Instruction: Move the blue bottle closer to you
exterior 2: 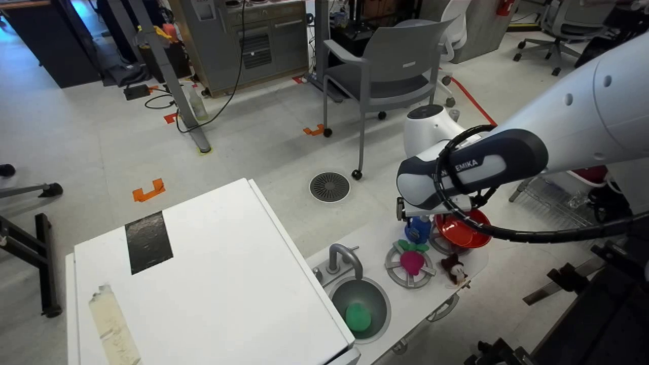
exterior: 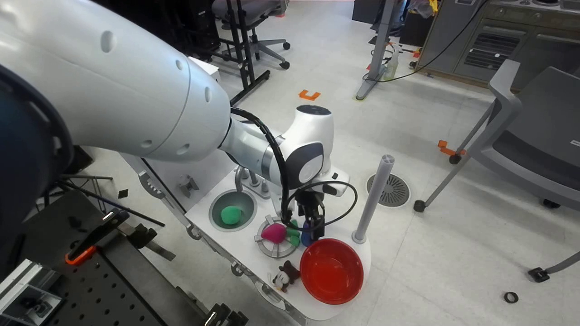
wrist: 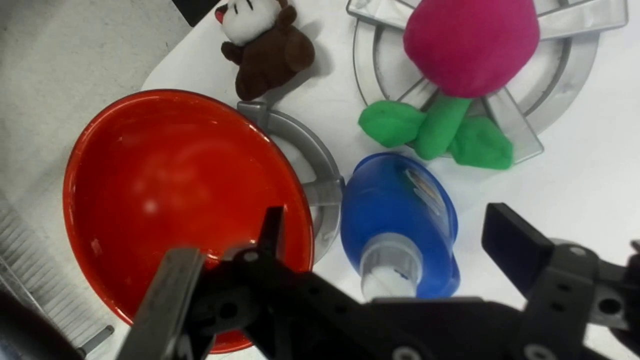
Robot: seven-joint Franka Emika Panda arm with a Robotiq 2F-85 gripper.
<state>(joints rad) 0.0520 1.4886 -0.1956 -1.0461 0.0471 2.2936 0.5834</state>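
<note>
The blue bottle [wrist: 390, 210] with a grey and white cap shows upright in the wrist view, seen from above. It also shows in both exterior views, partly behind the gripper [exterior: 306, 236] and under the wrist [exterior 2: 418, 231]. My gripper [wrist: 387, 232] is open, with one finger on each side of the bottle and gaps between. One finger appears over the edge of the red bowl [wrist: 175, 200], the other over the white counter. In an exterior view the gripper [exterior: 316, 226] points down at the bottle, its tips partly hidden.
A pink-and-green plush [wrist: 470, 45] lies on a grey burner ring beside the bottle. A brown-and-white plush [wrist: 267, 57] lies near the counter edge. A sink [exterior: 247, 209] holds a green round item [exterior: 231, 215]. A grey post [exterior: 375, 197] rises from the counter.
</note>
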